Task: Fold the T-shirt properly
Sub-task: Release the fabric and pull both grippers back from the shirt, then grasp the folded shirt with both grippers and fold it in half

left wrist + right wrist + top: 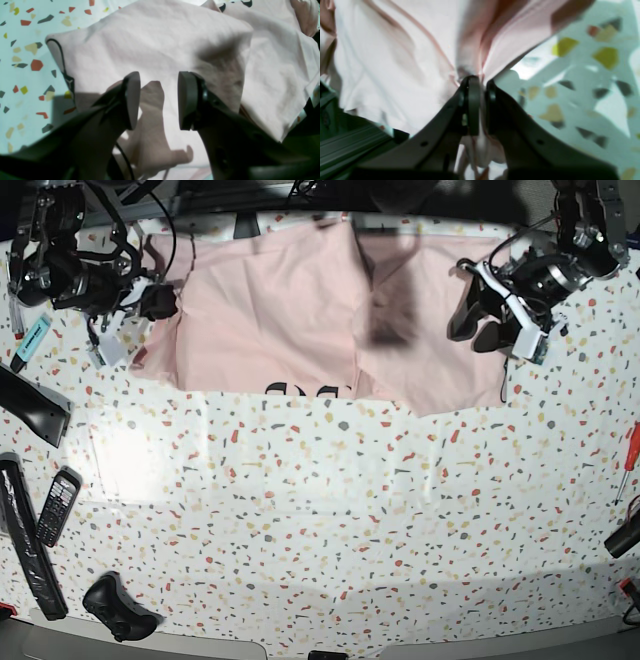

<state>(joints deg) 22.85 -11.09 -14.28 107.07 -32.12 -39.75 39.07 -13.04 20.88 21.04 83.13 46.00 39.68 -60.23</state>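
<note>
Pictured from above: T-shirt [300, 320] spread pale pink across the far half of the speckled table [330, 510], partly folded, with a sliver of black lettering peeking out along its near hem

Right gripper [480, 87] pressed together on a bunched ridge of cloth at the shirt's left edge, fabric fanning away from the pinch in tight pleats

Left gripper [157, 100] partly open over the shirt's right side, nothing between the pads, only smooth fabric and a dark-trimmed edge below

Likely trouble from here: a one-sided pull, with only the right gripper gripping, dragging the whole garment sideways instead of turning a fold, or skewing the layers already laid over. Thin bunched grip possibly catching just the top layer, letting the rest slump. Open pads on the right side perhaps closing on a wrinkle rather than a true edge, given how the fabric humps beneath them

Edges and room: far hem lying close to the table's far rim, little slack there. Left edge crowded by cables and a small blue marker [32, 343] just beside the gripping arm. Broad bare table on the near side, free for carrying a fold towards; phone [58, 505], black controller [120, 608] and red screwdriver [629, 452] well apart at the near corners and right rim
</note>
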